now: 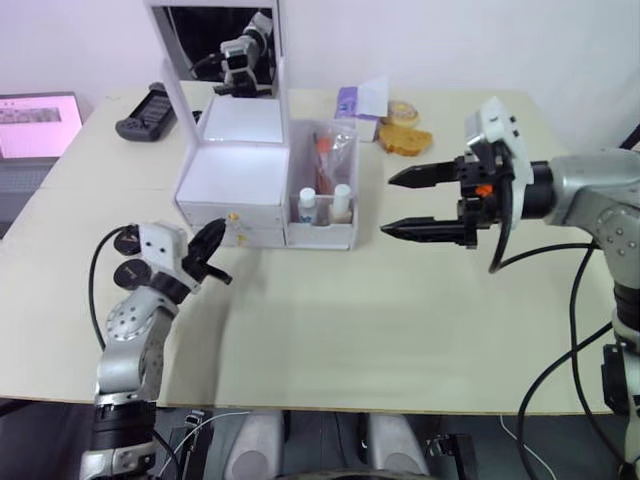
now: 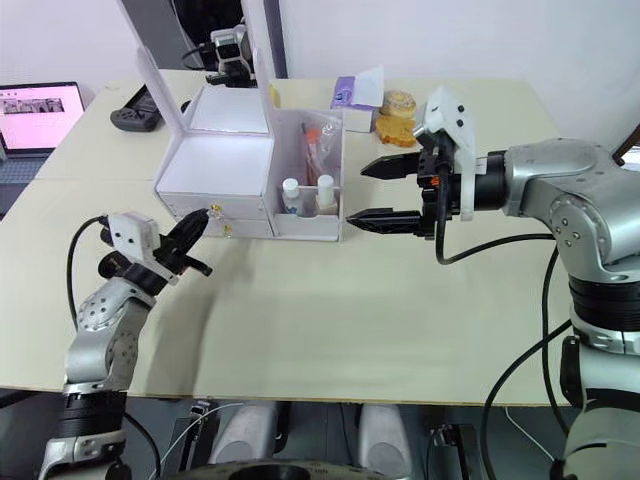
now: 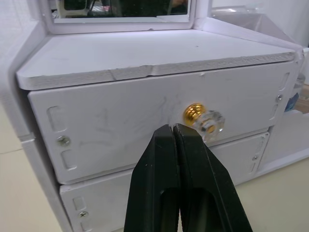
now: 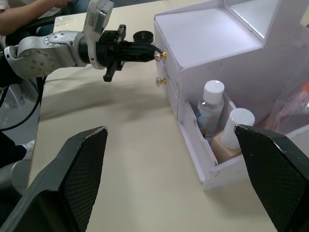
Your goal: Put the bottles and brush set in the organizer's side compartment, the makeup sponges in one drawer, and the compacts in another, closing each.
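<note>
The white organizer (image 1: 232,175) stands at the table's middle with its mirror lid up and both front drawers shut. Its side compartment (image 1: 322,232) holds the two bottles (image 1: 307,206) (image 1: 342,200) and the bagged brush set (image 1: 326,158). My left gripper (image 3: 172,128) is shut, empty, its tips just off the upper drawer's gold knob (image 3: 203,118). Two black round compacts (image 1: 126,241) (image 1: 130,272) lie beside my left wrist. My right gripper (image 1: 389,205) hangs open and empty just right of the side compartment. The makeup sponges are out of view.
To the right of the organizer are a purple tissue pack (image 1: 355,100) and bread-like items (image 1: 403,138). A black controller (image 1: 150,112) and a laptop (image 1: 35,125) sit at the far left. A person's arm (image 4: 29,7) shows beyond the table.
</note>
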Robot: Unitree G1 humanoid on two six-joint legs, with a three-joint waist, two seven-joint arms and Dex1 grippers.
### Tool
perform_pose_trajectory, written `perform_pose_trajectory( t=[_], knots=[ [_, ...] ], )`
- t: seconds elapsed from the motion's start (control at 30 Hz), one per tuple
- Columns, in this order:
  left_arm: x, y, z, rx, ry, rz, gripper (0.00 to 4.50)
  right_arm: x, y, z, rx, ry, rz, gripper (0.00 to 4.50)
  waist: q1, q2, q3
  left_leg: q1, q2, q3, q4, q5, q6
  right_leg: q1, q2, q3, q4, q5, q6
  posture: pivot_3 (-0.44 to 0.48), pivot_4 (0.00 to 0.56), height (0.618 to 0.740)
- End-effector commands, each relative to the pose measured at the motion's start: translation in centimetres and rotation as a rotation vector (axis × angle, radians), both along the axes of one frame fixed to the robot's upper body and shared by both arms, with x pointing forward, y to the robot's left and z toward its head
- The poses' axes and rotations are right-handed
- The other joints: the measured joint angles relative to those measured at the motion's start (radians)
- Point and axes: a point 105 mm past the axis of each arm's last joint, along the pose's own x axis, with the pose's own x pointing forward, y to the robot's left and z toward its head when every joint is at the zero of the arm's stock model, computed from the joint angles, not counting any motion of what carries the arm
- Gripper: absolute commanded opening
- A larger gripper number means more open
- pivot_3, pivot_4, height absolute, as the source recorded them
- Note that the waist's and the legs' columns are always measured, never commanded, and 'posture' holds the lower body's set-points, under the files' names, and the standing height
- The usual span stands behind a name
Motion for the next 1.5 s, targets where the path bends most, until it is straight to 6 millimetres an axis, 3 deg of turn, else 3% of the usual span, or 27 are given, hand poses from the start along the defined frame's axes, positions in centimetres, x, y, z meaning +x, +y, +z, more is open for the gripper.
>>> perform_pose_trajectory(
  t=[0.03, 0.17, 0.33, 0.43, 0.53, 0.7, 0.77, 1.0, 1.2, 1.37, 1.5],
  knots=[
    [0.5, 0.0, 1.1, 0.012, -0.046, 0.001, 0.09, -0.6, -0.4, 1.6, 0.015, -0.074, -0.006, 4.5, 0.001, 0.0, 0.0, 0.0, 0.0, 0.0, 0.0, 0.0, 0.0, 0.0, 0.0, 0.0, 0.0, 0.0, 0.0, 0.0, 0.15, 0.74],
    [0.0, 1.1, 1.5, 0.01, -0.052, 0.017, 0.09, -0.8, -0.9, 1.2, 0.063, -0.076, -0.007, 4.5, -0.002, 0.0, 0.0, 0.0, 0.0, 0.0, 0.0, 0.0, 0.0, 0.0, 0.0, 0.0, 0.0, 0.0, 0.0, 0.0, 0.15, 0.74],
    [-1.7, 1.3, 2.0, -0.008, -0.03, -0.031, 0.09, 0.7, -2.9, -1.7, 0.072, -0.104, -0.145, 4.5, -0.009, 0.0, 0.0, 0.0, 0.0, 0.0, -0.001, 0.0, 0.0, 0.0, 0.0, 0.0, 0.0, 0.0, 0.001, 0.0, 0.15, 0.74],
    [-3.1, 2.6, 2.0, 0.02, 0.003, -0.033, 0.09, 1.5, -4.9, -3.3, 0.099, -0.109, -0.258, 4.5, -0.013, 0.0, 0.0, 0.0, 0.0, 0.0, -0.002, 0.0, 0.0, -0.001, 0.0, 0.0, 0.0, 0.0, 0.001, 0.0, 0.15, 0.74],
    [-4.4, 5.4, 2.3, 0.037, 0.028, 0.011, 0.97, 1.8, -7.6, -5.2, 0.159, -0.026, -0.349, 4.5, -0.02, 0.0, 0.0, 0.0, 0.0, 0.0, -0.003, 0.0, 0.0, -0.001, 0.0, 0.0, 0.0, 0.0, 0.001, 0.0, 0.15, 0.74],
    [-6.1, 9.7, 2.5, 0.107, 0.071, 0.065, 3.63, 1.7, -10.7, -7.2, 0.178, -0.053, -0.446, 4.5, -0.026, 0.0, 0.0, 0.001, 0.0, 0.0, -0.003, 0.0, 0.0, -0.001, 0.0, 0.0, 0.0, -0.002, -0.003, 0.0, 0.15, 0.74],
    [-6.9, 11.8, 2.5, 0.143, 0.1, 0.091, 4.33, 1.9, -12.2, -8.3, 0.183, -0.088, -0.507, 4.5, -0.028, 0.0, 0.0, 0.001, 0.0, 0.0, -0.003, 0.0, 0.0, -0.001, 0.0, 0.0, 0.0, -0.002, -0.003, 0.0, 0.15, 0.74],
    [-8.3, 16.3, 2.6, 0.18, 0.129, 0.184, 4.43, 1.6, -16.7, -11.2, 0.19, -0.149, -0.683, 4.5, -0.028, 0.0, 0.0, 0.001, 0.001, 0.001, -0.003, 0.0, 0.0, 0.0, 0.0, 0.001, 0.0, -0.002, -0.003, 0.0, 0.15, 0.74],
    [-9.1, 17.3, 2.5, 0.168, 0.13, 0.205, 4.43, 1.0, -18.3, -12.1, 0.185, -0.182, -0.744, 4.5, -0.031, 0.0, 0.0, 0.001, 0.001, 0.001, -0.003, 0.0, 0.0, 0.0, 0.0, 0.001, -0.001, -0.002, -0.003, 0.0, 0.15, 0.74],
    [-9.5, 16.7, 2.2, 0.156, 0.127, 0.208, 4.43, 1.6, -16.2, -10.7, 0.238, -0.195, -0.688, 4.5, -0.036, 0.0, 0.0, 0.002, 0.001, 0.001, -0.003, 0.0, 0.0, 0.0, 0.0, 0.001, 0.0, -0.002, -0.003, 0.0, 0.15, 0.74],
    [-10.0, 14.0, 1.9, 0.137, 0.115, 0.182, 4.43, 1.5, -12.3, -9.4, 0.288, -0.151, -0.589, 4.5, -0.031, 0.0, 0.0, 0.002, 0.001, 0.001, -0.003, 0.0, 0.0, 0.0, 0.0, 0.002, 0.0, -0.002, -0.003, 0.0, 0.15, 0.74]
  ],
)
